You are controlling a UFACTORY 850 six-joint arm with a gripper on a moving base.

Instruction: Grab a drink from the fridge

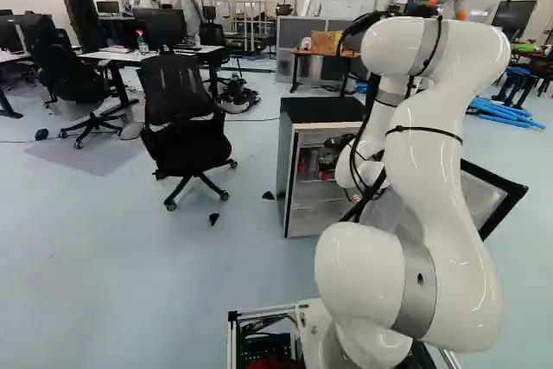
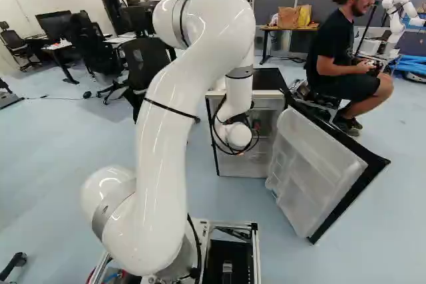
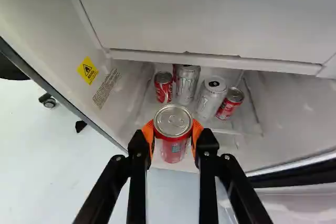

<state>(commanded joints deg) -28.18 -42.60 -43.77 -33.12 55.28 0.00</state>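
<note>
At the fridge (image 1: 321, 110) mouth, your fingers (image 3: 138, 148) clasp a red soda can (image 3: 173, 148), other cans (image 3: 211, 98) at twelve o'clock; grab seemingly made, back out toward six (mind the door (image 2: 316, 164), four o'clock).

Perhaps 5 cans (image 3: 211, 98) block ahead; open door (image 2: 313, 164) bounds the right.

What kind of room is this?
Probably a robotics lab or workshop: another robot arm stands in back, with office chairs, desks and an open small fridge nearby.
</note>
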